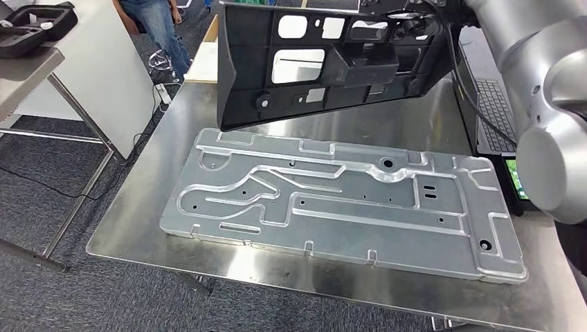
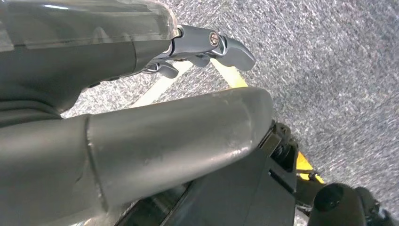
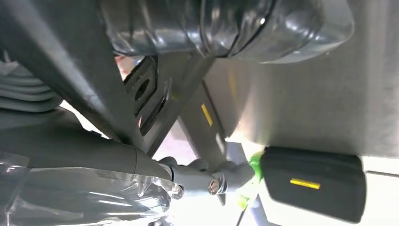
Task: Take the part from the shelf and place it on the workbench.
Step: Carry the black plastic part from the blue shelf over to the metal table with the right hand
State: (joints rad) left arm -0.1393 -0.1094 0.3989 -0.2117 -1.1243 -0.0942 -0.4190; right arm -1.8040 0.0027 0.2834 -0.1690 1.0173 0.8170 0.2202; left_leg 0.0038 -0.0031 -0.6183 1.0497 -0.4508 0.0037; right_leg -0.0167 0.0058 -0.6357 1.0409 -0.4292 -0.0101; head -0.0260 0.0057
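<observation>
Black plastic, the part (image 1: 325,66) hangs tilted in my right hand (image 3: 207,181), whose fingers are closed around its edge. Below it lies a stamped metal plate (image 1: 346,204) on the steel workbench (image 1: 145,207) (part and plate stay apart). My left hand (image 2: 207,47) hangs over grey carpet (image 2: 329,56), fingers extended, holding nothing.
</observation>
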